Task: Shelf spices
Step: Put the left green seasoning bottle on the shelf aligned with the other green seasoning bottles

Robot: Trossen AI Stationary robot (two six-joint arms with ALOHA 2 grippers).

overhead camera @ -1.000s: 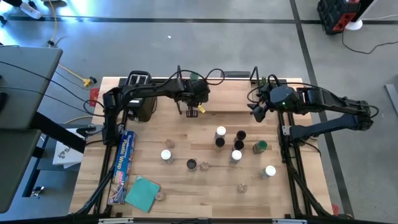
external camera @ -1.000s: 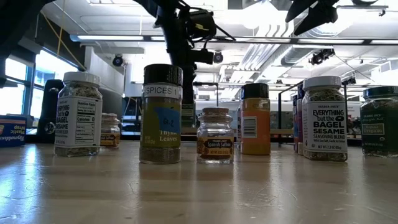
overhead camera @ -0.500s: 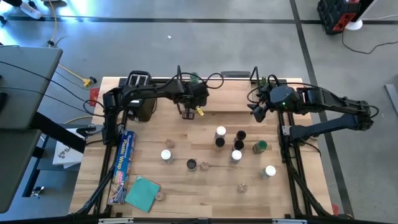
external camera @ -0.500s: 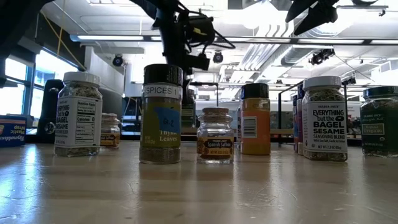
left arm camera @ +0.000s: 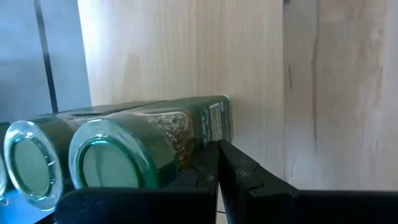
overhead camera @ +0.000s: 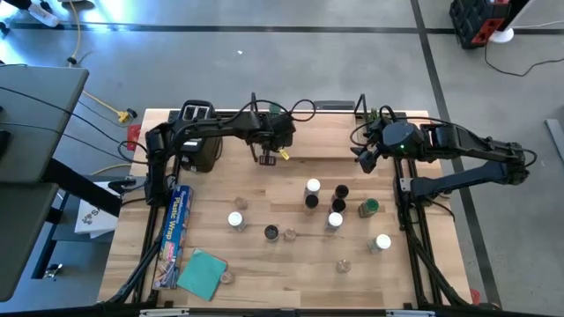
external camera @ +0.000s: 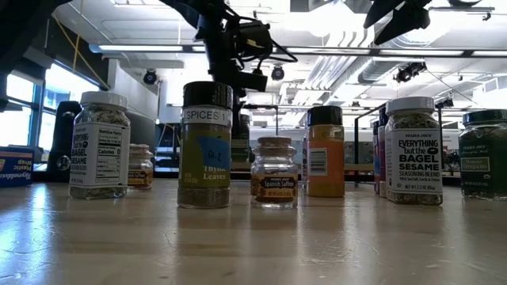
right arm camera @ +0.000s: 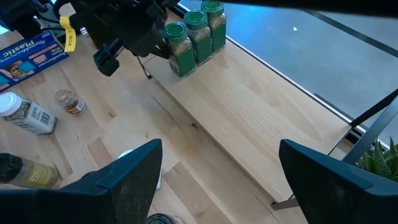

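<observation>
At the far edge of the bench (overhead camera: 264,264), the shelf (overhead camera: 322,146) runs left to right between the two arms. Three green-topped jars (right arm camera: 194,37) stand in a row at its left end, touching one another.

Left gripper (overhead camera: 267,158): poised at the shelf's left end, just beside the green jars on their near side. Fingers (left arm camera: 239,171) together, holding nothing; the nearest green jar (left arm camera: 155,140) sits just beside them.

Right gripper (overhead camera: 363,158): held above the shelf's right end, well apart from any jar. Fingers (right arm camera: 130,177) spread wide, empty.

Remaining spices stand loose on the bench, near of the shelf:
- a cluster right of centre, with white-topped jars (overhead camera: 313,187), black-topped jars (overhead camera: 341,191) and one green-topped jar (overhead camera: 369,208);
- a white-topped jar (overhead camera: 382,242) farther right and nearer;
- a white-topped jar (overhead camera: 236,220) and small pale-topped jars (overhead camera: 240,203) left of centre;
- a black-topped jar (overhead camera: 271,232) at centre.

Low view labels read "SPICES" on a black-topped jar (external camera: 206,144) and "Everything but the Bagel Sesame" on two white-topped jars (external camera: 413,150).

Other items: a plastic wrap box (overhead camera: 174,233) and a teal cloth (overhead camera: 202,273) at near left; a toaster (overhead camera: 199,141) at far left; a plant (right arm camera: 378,158) at the shelf's right end.
</observation>
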